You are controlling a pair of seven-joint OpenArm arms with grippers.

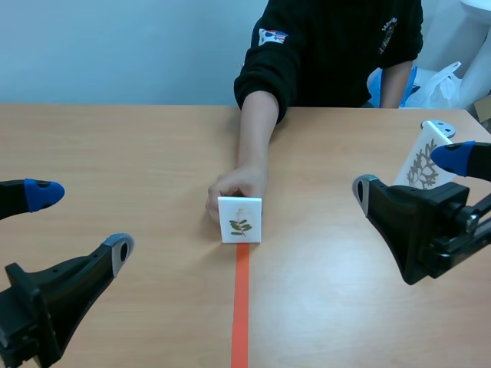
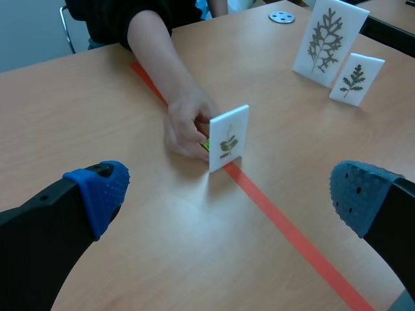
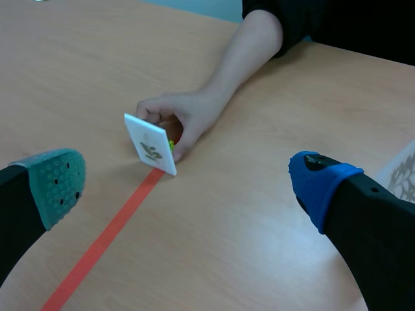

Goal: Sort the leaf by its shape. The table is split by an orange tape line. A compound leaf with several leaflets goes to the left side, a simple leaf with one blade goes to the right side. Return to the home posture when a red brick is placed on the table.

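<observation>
A small white card (image 1: 240, 220) with a green sprig of several leaflets stands upright at the far end of the orange tape line (image 1: 241, 307). A person's hand (image 1: 238, 188) holds it from behind. My left gripper (image 1: 80, 222) hangs open at the near left, well short of the card. My right gripper (image 1: 408, 175) is open too, off to the card's right. In the left wrist view the card (image 2: 228, 138) stands ahead of my open gripper (image 2: 228, 191). The right wrist view has the card (image 3: 150, 144) ahead of my open gripper (image 3: 189, 181), tilted, with the hand (image 3: 185, 113) behind it.
The person sits across the table, forearm (image 1: 257, 126) reaching to the middle. On the right side stand two more leaf cards, a tall one (image 2: 329, 40) and a small one (image 2: 356, 78). A round metal disc (image 2: 281, 17) lies beyond them.
</observation>
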